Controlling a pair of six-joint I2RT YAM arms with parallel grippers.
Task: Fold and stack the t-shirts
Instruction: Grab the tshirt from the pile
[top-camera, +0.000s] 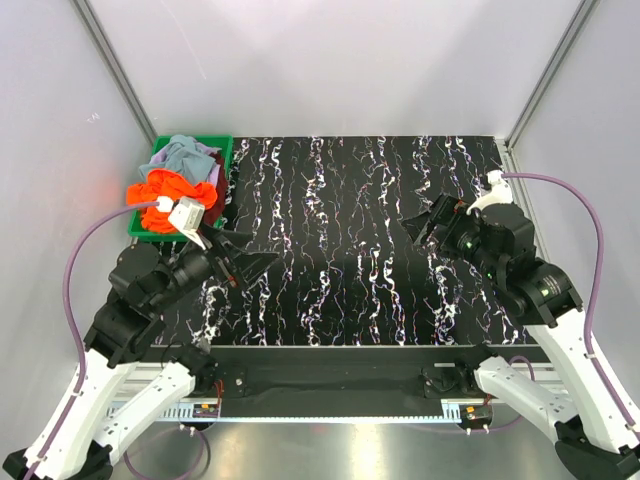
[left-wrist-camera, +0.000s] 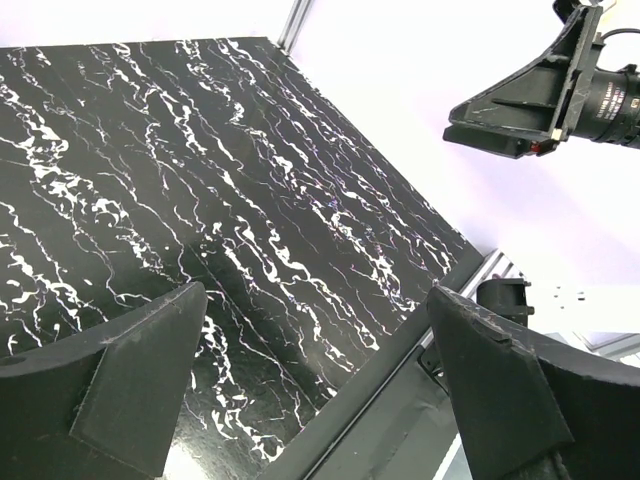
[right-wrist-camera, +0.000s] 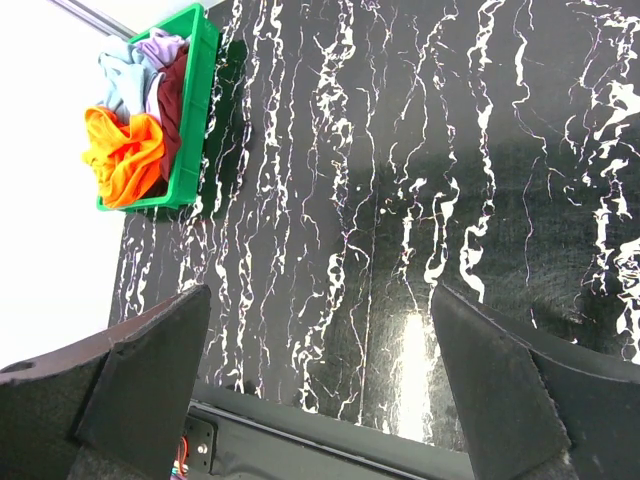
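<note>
The t-shirts lie crumpled in a heap in a green bin (top-camera: 226, 170) at the table's far left. A bright orange-red shirt (top-camera: 170, 190) spills over the near end, with a grey-blue one (top-camera: 186, 156) behind it. The right wrist view shows the same heap: orange-red (right-wrist-camera: 122, 155), grey-blue (right-wrist-camera: 118, 78), lilac (right-wrist-camera: 160, 45) and dark red (right-wrist-camera: 173, 100). My left gripper (top-camera: 255, 250) hovers open just right of the bin, nothing between its fingers (left-wrist-camera: 140, 380). My right gripper (top-camera: 412, 230) is open and empty over the table's right side, facing left.
The black, white-veined tabletop (top-camera: 340, 240) stretches between the two arms. White walls enclose the table on three sides. The tabletop runs under the left gripper (left-wrist-camera: 320, 385). The right arm's gripper (left-wrist-camera: 540, 90) shows in the left wrist view.
</note>
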